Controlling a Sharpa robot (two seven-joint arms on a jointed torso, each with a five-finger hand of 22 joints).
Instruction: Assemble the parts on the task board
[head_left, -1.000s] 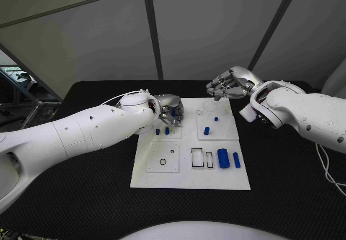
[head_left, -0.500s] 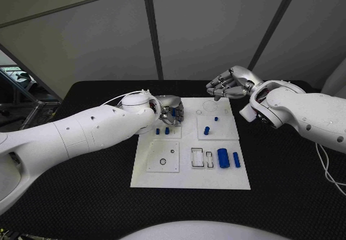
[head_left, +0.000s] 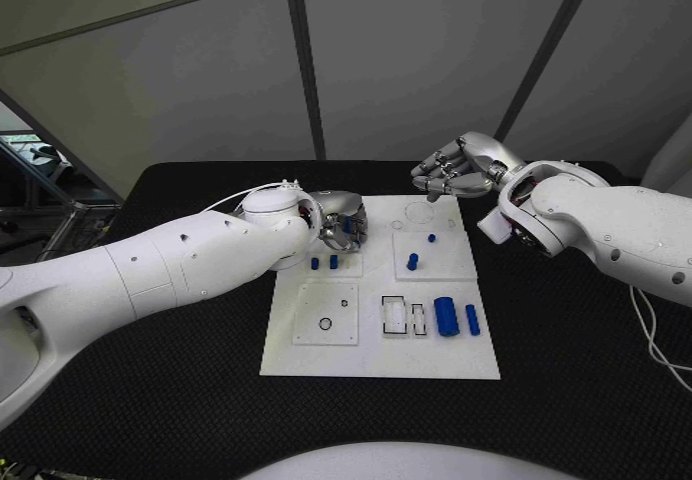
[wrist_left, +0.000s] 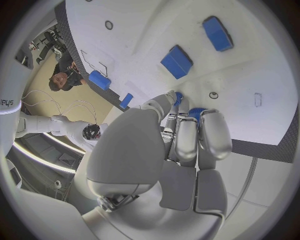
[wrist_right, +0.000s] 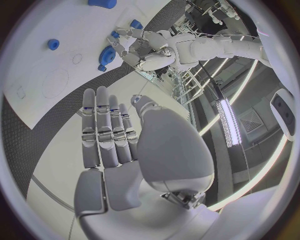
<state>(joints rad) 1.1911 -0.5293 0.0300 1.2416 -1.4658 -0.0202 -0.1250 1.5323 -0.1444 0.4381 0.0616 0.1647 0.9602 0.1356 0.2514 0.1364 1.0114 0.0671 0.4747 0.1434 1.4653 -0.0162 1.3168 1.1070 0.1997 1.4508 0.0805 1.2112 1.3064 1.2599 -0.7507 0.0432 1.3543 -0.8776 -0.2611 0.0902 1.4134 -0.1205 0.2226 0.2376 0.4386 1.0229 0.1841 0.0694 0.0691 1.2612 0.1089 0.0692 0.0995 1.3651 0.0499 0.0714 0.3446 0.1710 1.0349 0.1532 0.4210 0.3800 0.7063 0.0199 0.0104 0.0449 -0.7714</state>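
In the head view, the board (head_left: 382, 345) lies in the middle of the black surface (head_left: 144, 400). The left hand (head_left: 338, 222) is over the board's far left corner, fingers curled down. Just beside it stand two small blue parts (head_left: 325, 263). Near the right edge a thick cylinder (head_left: 446, 316) and a thin rod (head_left: 473, 320) lie side by side. The right hand (head_left: 456, 170) hangs over the far edge of the board, fingers bent, holding nothing.

In the left wrist view, the left hand (wrist_left: 181, 145) pinches a blue toothed part (wrist_left: 197, 112) between its fingertips, above the white board.

In the right wrist view, the right hand (wrist_right: 112, 135) has its fingers bent, close together and empty.
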